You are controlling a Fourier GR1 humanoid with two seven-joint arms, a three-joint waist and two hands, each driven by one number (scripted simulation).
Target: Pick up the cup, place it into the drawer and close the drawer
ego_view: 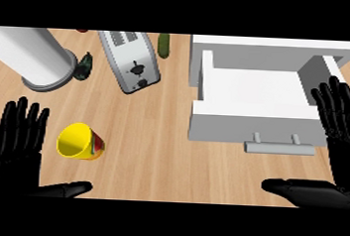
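Left hand [15, 152]: lower left, fingers [20, 120] straight and spread wide, holding nothing.
Right hand [338, 147]: lower right, next to the drawer's front, fingers likewise straight, empty.
Cup [80, 141]: yellow, standing upright on the worktop [162, 154], just beside the left hand and well apart from the drawer.
Drawer [251, 126]: pulled open, handle [281, 147] facing the robot.
Progress: nothing done yet, as I judge it; grasping, placing and closing all remain.

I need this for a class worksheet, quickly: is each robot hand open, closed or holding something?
Left robot hand: open, holding nothing, near the yellow cup.
Right robot hand: open, holding nothing, by the open drawer.
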